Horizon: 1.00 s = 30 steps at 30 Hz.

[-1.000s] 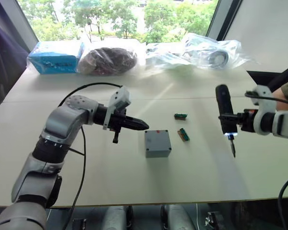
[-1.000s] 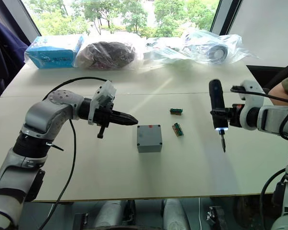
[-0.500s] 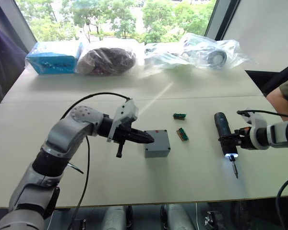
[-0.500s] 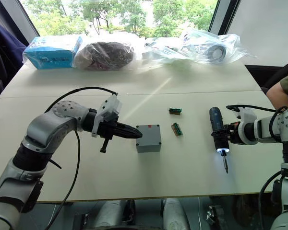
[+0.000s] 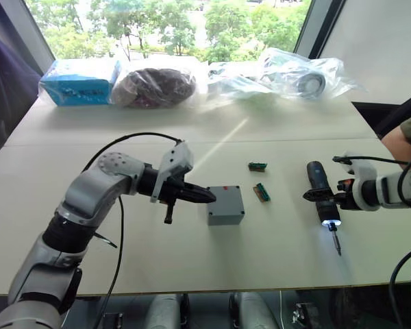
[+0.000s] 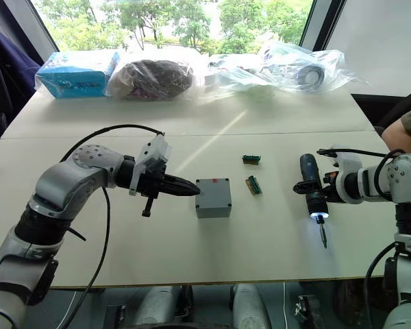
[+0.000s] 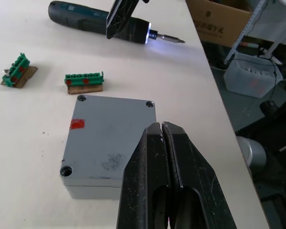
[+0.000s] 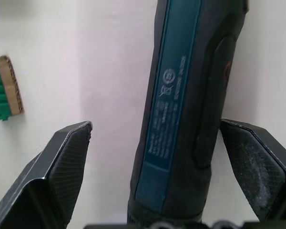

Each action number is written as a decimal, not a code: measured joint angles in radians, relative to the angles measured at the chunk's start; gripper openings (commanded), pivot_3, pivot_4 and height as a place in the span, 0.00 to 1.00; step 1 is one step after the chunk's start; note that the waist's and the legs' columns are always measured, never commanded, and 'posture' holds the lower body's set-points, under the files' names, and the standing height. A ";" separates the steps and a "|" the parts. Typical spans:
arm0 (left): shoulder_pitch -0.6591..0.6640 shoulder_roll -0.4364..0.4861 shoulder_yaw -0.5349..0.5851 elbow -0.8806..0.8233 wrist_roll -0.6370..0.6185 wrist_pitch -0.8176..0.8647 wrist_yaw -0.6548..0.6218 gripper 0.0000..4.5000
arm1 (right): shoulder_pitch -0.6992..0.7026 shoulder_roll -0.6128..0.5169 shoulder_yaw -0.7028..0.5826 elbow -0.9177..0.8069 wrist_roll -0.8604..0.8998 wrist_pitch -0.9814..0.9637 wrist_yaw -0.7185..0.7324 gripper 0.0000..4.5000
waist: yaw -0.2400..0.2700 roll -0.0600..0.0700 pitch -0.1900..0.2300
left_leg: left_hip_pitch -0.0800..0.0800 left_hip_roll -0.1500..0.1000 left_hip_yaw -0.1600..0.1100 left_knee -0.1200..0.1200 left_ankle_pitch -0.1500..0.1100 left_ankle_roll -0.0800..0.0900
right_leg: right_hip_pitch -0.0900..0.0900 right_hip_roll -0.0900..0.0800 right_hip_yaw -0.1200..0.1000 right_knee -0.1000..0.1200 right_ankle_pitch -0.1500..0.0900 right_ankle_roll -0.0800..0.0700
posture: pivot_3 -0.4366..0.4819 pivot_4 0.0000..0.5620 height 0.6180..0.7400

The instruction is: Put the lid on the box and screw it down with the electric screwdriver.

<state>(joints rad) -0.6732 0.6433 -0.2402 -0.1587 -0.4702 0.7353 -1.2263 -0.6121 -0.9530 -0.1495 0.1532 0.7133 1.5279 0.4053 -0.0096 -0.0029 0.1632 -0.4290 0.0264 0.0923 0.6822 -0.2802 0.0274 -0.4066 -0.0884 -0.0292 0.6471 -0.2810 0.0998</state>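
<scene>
Right gripper [image 6: 315,186] released, fingers astride electric screwdriver [image 6: 310,188] | screwdriver lies on table, long axis far-to-near, bit nearward | box [image 6: 213,197] well left | left gripper [image 6: 192,188] clenched empty, beside box

1. The two eye views look from the head forward and down over the table [image 5: 274,253], from well back; both take in the box [image 5: 225,205] near the middle, with the window beyond it
2. The left wrist view looks along the left gripper [image 7: 162,131] from close above the box, facing across it to the electric screwdriver [image 7: 100,27]
3. The right wrist view sits very close over the electric screwdriver, well away from the box, between the right gripper [image 8: 162,143] fingers
4. The box and the screwdriver appear in both eye views and the left wrist view
</scene>
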 measured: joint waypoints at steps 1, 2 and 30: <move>-0.008 0.009 0.005 0.028 0.006 -0.009 0.001 0.00 | -0.007 -0.013 0.001 -0.011 -0.004 -0.011 0.012 0.98 | -0.001 0.000 0.000 | 0.000 0.000 0.000 0.000 0.000 0.000 | 0.000 0.000 0.000 0.000 0.000 0.000 | 0.48 0.27 1.00; -0.013 0.015 0.018 0.053 0.010 -0.017 0.002 0.00 | -0.021 -0.024 0.003 -0.027 -0.005 -0.021 0.025 0.98 | -0.001 0.000 0.000 | 0.000 0.000 0.000 0.000 0.000 0.000 | -0.001 0.000 0.000 0.000 0.000 0.000 | 0.48 0.27 1.00; 0.012 -0.073 -0.165 0.261 0.255 -0.235 -0.028 0.00 | 0.323 0.074 0.346 -0.696 -0.104 -0.532 0.357 0.98 | 0.024 -0.003 0.000 | 0.000 0.000 -0.001 0.002 0.000 0.000 | 0.001 0.001 -0.001 0.001 0.000 0.000 | 0.48 0.27 1.00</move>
<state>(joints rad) -0.6616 0.5707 -0.4050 0.1025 -0.2153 0.5007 -1.2545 -0.2890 -0.8793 0.1964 -0.5424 0.6092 0.9961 0.7625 0.0144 -0.0055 0.1635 -0.4295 0.0268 0.0911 0.6841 -0.2802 0.0272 -0.4060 -0.0878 -0.0307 0.6478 -0.2810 0.0999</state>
